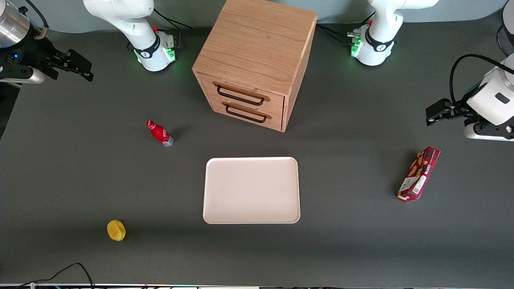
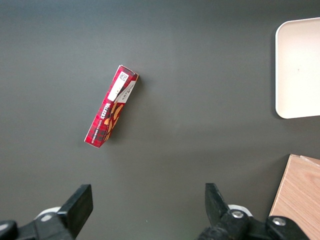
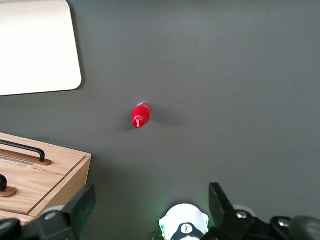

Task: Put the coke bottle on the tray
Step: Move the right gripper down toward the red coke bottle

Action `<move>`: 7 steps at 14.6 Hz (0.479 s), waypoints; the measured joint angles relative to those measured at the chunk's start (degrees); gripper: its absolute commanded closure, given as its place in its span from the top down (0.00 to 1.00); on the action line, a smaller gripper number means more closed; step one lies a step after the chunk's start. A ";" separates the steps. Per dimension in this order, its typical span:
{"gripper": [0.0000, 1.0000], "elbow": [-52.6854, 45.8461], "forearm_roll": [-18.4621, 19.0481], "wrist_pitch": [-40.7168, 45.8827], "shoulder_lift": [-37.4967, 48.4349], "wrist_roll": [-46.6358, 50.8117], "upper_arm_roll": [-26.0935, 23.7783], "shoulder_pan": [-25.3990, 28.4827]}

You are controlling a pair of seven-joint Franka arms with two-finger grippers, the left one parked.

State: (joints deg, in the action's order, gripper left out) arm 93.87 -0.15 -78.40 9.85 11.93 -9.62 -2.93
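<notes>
Coke bottle (image 1: 159, 133) upright on bench (image 1: 80, 180), well apart from tray (image 1: 251, 190), farther from front camera than tray, toward working arm's end. Hand (image 1: 78, 68) high near bench edge, released, fingers spread, holding nothing. Step in hand: approach bottle. Advice: descend from above, centre fingers round red body beneath cap; close gently, since narrow bottle likely tips if nudged.

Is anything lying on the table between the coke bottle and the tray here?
Nothing: the front view shows bare table between the coke bottle and the tray. The gripper hangs open toward the working arm's end, well off that stretch.
</notes>
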 measured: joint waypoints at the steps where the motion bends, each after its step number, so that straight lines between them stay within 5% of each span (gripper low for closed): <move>1: 1.00 -0.48 0.00 0.36 -0.67 0.00 0.00 0.00; 7: 1.00 2.25 -0.30 -1.16 -1.64 -0.34 -0.10 0.15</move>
State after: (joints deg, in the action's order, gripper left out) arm 96.12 -0.45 -79.55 8.22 11.59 -9.72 -2.78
